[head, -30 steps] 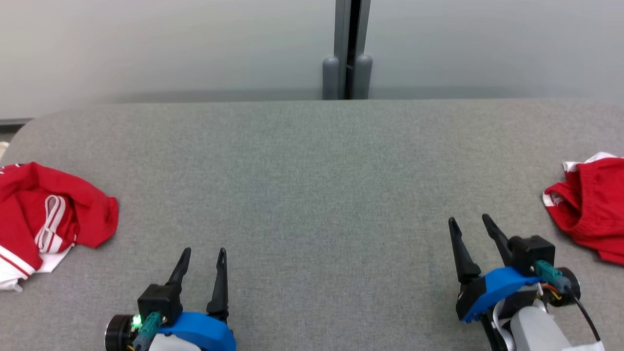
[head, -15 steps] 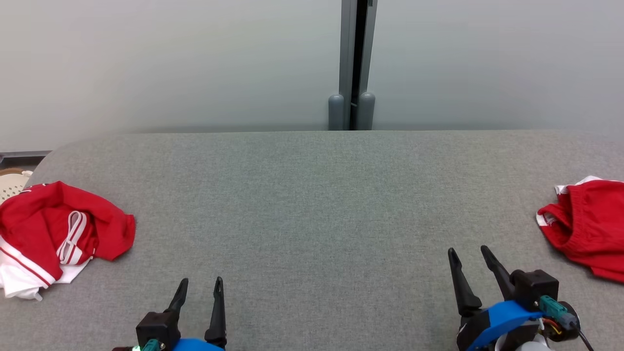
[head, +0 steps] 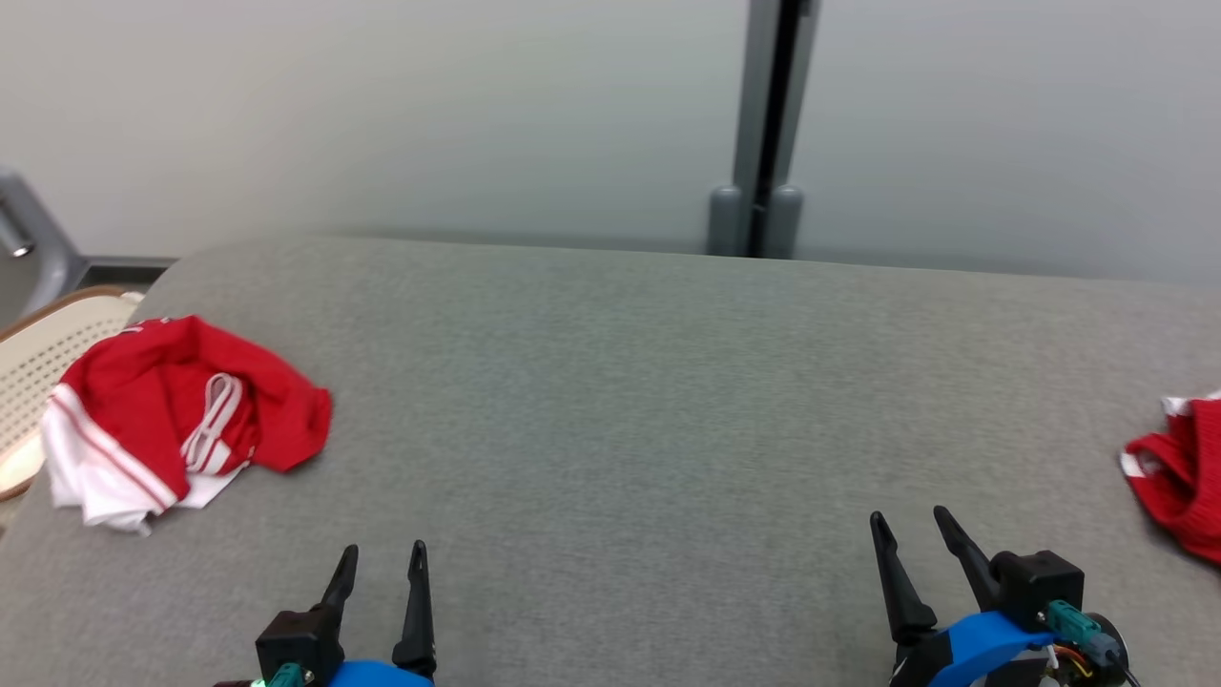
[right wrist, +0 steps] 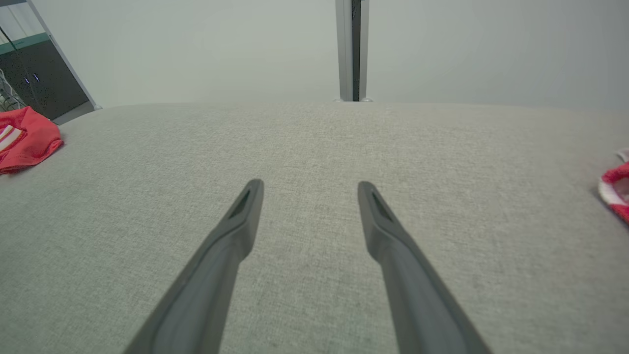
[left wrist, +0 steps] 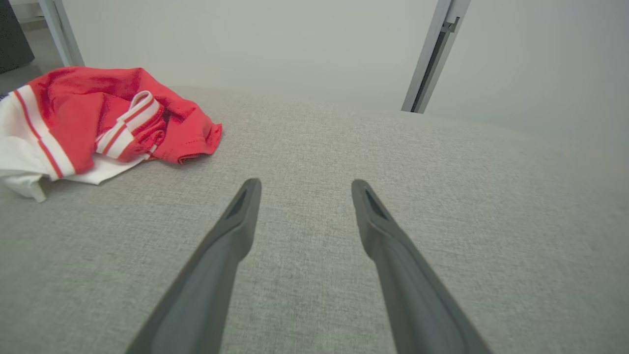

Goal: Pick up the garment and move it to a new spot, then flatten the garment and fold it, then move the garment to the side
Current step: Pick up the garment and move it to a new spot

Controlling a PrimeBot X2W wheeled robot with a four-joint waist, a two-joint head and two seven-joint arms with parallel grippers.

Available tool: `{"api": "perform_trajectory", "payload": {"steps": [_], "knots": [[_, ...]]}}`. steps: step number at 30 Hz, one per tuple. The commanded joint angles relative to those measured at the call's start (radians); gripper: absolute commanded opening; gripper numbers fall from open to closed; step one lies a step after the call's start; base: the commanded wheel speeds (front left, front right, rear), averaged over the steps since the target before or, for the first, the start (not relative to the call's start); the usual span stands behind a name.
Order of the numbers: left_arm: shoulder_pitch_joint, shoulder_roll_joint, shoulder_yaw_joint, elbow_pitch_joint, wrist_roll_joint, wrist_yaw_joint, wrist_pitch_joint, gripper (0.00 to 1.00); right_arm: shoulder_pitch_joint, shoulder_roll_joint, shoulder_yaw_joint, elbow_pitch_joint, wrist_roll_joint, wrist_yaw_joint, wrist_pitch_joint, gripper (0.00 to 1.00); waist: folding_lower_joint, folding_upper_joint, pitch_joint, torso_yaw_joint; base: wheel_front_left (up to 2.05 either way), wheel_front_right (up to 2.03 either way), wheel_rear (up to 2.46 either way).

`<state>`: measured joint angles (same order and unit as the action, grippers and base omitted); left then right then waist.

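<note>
The grey padded table (head: 610, 401) takes most of the head view. On it, near the 9 o'clock edge, lies the red and white garment (head: 181, 420) in a crumpled heap, its white part toward the table edge and its red part toward the middle. Its long axis runs roughly from 8 o'clock to 2 o'clock. A second red garment (head: 1178, 487) lies at the 3 o'clock edge and is cut off by the frame.

The left gripper (head: 384, 550) hovers at 7 o'clock, its fingers spread apart and holding nothing. The right gripper (head: 907, 515) at 5 o'clock is also spread and empty.

From the left gripper the crumpled garment lies at about 10 o'clock, near but not touching; the left wrist view shows it (left wrist: 98, 123) in the same direction. The right gripper is well apart from it. I judge that the pick-up has not yet begun, and that the left arm is the nearer one for this heap.
</note>
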<state>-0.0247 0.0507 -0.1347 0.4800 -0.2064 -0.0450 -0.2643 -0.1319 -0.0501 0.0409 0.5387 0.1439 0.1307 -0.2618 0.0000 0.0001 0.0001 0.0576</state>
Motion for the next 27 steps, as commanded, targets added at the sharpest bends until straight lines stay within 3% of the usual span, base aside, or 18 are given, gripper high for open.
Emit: {"api": "perform_trajectory", "payload": {"steps": [1,14,20,27], "knots": [[-0.018,0.000,0.008,0.001,-0.007,0.005,0.000,1.00,0.015,-0.002,0.003,-0.003,0.001,0.000,-0.004,1.00,0.0000,-0.0001,0.028,0.044,0.00,0.00,0.00],[-0.011,0.000,0.128,-0.008,-0.041,0.036,0.000,1.00,-0.048,-0.002,0.061,0.007,-0.005,0.000,-0.004,1.00,0.0000,-0.0001,0.097,0.290,0.00,0.00,0.00],[-0.021,0.000,0.194,-0.036,-0.055,0.040,0.000,1.00,-0.065,-0.003,0.076,0.009,-0.005,0.000,-0.004,1.00,0.0000,-0.0001,0.116,0.322,0.00,0.00,0.00],[-0.129,-0.001,0.293,-0.043,-0.076,-0.015,0.000,1.00,-0.094,-0.003,0.074,0.005,-0.032,0.000,-0.004,1.00,0.0000,-0.0001,0.183,0.298,0.00,0.00,0.00]]}}
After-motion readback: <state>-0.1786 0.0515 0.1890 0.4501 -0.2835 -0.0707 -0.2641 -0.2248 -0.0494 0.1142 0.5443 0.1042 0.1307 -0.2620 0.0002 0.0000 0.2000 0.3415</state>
